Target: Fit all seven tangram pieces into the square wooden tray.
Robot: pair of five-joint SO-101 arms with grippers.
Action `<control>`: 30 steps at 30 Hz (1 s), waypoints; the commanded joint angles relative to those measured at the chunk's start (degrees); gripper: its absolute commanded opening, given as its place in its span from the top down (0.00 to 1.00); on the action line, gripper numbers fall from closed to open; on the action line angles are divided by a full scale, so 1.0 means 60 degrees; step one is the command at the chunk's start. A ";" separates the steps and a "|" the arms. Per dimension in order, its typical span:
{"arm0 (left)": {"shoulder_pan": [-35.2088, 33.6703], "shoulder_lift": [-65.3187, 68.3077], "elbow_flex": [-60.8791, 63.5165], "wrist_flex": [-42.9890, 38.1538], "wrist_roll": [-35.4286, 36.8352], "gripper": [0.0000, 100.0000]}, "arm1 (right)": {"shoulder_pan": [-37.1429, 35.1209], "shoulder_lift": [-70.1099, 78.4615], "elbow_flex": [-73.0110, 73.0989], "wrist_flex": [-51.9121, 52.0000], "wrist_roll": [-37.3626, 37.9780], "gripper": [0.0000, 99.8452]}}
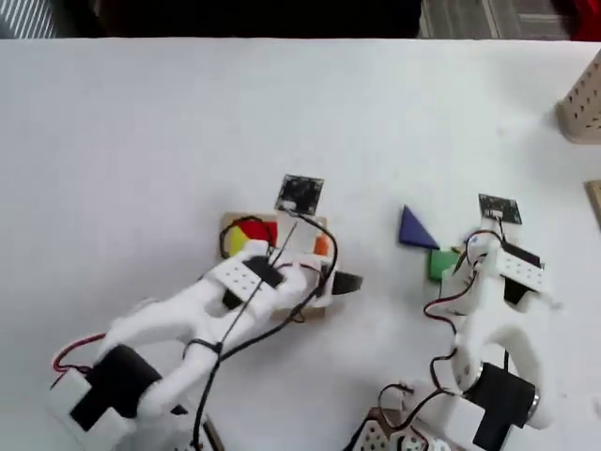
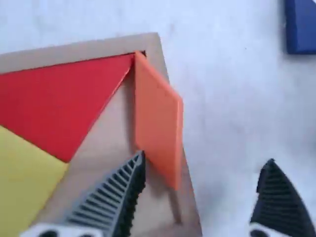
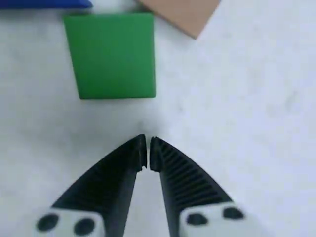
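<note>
The square wooden tray (image 2: pixel 74 49) holds a red triangle (image 2: pixel 54 103) and a yellow piece (image 2: pixel 24 177). An orange piece (image 2: pixel 158 128) lies tilted, one edge up on the tray's rim. My left gripper (image 2: pixel 202 173) is open over that corner, one finger (image 2: pixel 123 192) inside the tray and the other out over the table. A green square (image 3: pixel 113 54) lies flat on the table just ahead of my right gripper (image 3: pixel 147 148), which is shut and holds nothing. A blue triangle (image 1: pixel 413 228) sits beside the green square. A tan flat piece (image 3: pixel 180 12) lies just beyond the square.
A perforated wooden block (image 1: pixel 582 108) stands at the table's far right edge. Red and black cables (image 1: pixel 441 301) trail from both arms near the front. The white table (image 1: pixel 141 141) stretches wide behind the tray.
</note>
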 commanded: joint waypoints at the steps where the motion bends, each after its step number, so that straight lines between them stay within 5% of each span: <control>1: -0.0081 -0.0081 -0.0425 0.0132 0.0132 0.63 | -0.0095 -0.0359 -0.0044 -0.0081 0.0117 0.98; 16: -0.0447 -0.0110 -0.0440 0.0161 0.0088 0.63 | -0.0081 -0.0374 -0.0015 -0.0081 0.0366 0.98; 30: -0.0432 -0.0125 -0.1333 0.1861 -0.0791 0.63 | -0.0095 -0.0374 -0.0029 -0.0081 0.0425 0.98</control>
